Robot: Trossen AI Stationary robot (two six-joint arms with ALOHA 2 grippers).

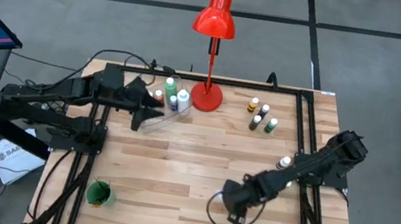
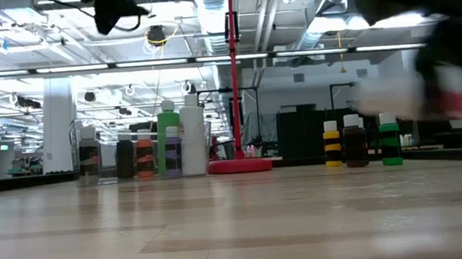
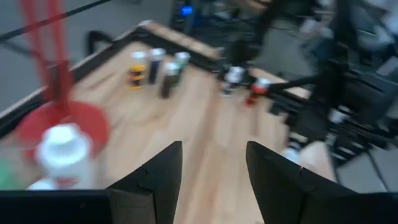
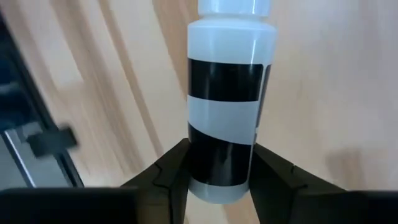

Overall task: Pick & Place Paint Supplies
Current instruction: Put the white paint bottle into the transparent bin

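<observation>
My right gripper (image 1: pixel 237 210) hangs over the table's near middle, shut on a white paint bottle with black label bands (image 4: pixel 225 106). My left gripper (image 3: pixel 214 167) is open with nothing between its fingers. It stands at the far left by a clear container (image 1: pixel 158 124) that holds several paint bottles (image 2: pixel 169 141). Several more bottles (image 1: pixel 263 117) stand upright on the wood at the far right. Two bottles stand beside the right arm. No brush shows. My right gripper pinches the white bottle's body at the end away from its cap (image 4: pixel 214 180), one finger on each side. The bottle reaches out past the fingertips, its white cap (image 4: pixel 234 6) farthest from them. In the low view the blurred white bottle (image 2: pixel 391 94) is above the tabletop.
A tall red desk lamp (image 1: pixel 215 20) stands on its round base (image 1: pixel 207 96) at the far middle, between the container and the far-right bottles. A green cup (image 1: pixel 99 193) sits at the near left. A dark cable loop (image 1: pixel 218 209) lies beside the right gripper.
</observation>
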